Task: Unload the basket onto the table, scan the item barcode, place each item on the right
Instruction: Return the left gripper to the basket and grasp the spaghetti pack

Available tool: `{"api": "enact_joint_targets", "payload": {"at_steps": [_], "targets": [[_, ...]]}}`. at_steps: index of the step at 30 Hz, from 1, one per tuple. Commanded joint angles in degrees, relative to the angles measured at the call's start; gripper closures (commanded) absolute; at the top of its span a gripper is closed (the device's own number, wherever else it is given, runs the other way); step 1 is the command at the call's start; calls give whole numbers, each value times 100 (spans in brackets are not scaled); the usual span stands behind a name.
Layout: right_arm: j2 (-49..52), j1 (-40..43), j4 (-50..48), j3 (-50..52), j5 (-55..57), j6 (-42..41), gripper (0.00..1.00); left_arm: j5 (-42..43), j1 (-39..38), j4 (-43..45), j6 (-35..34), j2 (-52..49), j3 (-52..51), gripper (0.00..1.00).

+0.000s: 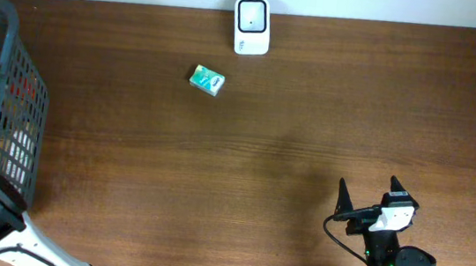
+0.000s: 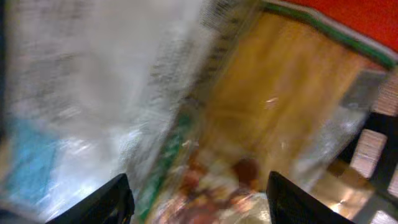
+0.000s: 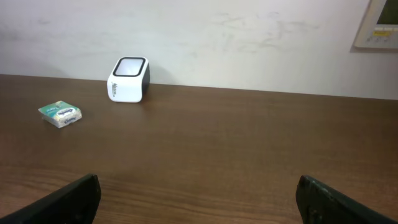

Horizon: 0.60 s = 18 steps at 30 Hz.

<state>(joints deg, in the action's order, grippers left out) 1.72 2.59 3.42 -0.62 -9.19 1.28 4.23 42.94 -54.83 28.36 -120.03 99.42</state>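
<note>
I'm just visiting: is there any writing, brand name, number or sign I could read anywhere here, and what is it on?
No text here is legible enough to quote.
On the green packet: print, too small to read.
On the white scanner: dark marks on its front, too small to read.
On the wall panel: faint lines, too small to read.
On the packets in the left wrist view: print, too blurred to read.

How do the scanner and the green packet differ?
The scanner is white with a dark window; the packet is green. The scanner stands upright at the back edge of the table; the packet lies flat, askew, further out. The scanner is larger than the packet. Both rest on the table.
</note>
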Motion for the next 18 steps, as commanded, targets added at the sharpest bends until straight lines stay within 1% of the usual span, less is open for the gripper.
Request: {"api": "enact_joint_targets", "payload": {"at_steps": [1, 2, 4, 6, 8, 10, 11, 13, 15, 18], "targets": [[-24, 28, 24, 31, -72, -44, 1, 831, 37, -66, 492, -282, -17, 22], [-24, 28, 24, 31, -72, -44, 1, 846, 35, -98, 494, -348, -17, 21], [-24, 28, 24, 31, -70, -44, 1, 848, 35, -177, 492, -431, -17, 23], [-24, 28, 24, 31, -70, -44, 1, 852, 35, -315, 492, -553, -39, 30], [-24, 28, 24, 31, -72, -44, 1, 846, 35, -227, 492, -669, -348, 34], [-24, 28, 24, 31, -72, -44, 1, 846, 35, -79, 492, -678, -487, 48], [-24, 28, 24, 31, -72, -44, 1, 846, 35, -44, 492, -678, -487, 59], [-24, 28, 24, 31, -70, -44, 2, 846, 37, -33, 490, -678, -487, 87], [-24, 28, 24, 31, -72, -44, 1, 846, 35, -35, 487, -678, -487, 100], [-24, 28, 24, 31, -70, -44, 1, 848, 35, -192, 417, -669, -365, 100]]}}
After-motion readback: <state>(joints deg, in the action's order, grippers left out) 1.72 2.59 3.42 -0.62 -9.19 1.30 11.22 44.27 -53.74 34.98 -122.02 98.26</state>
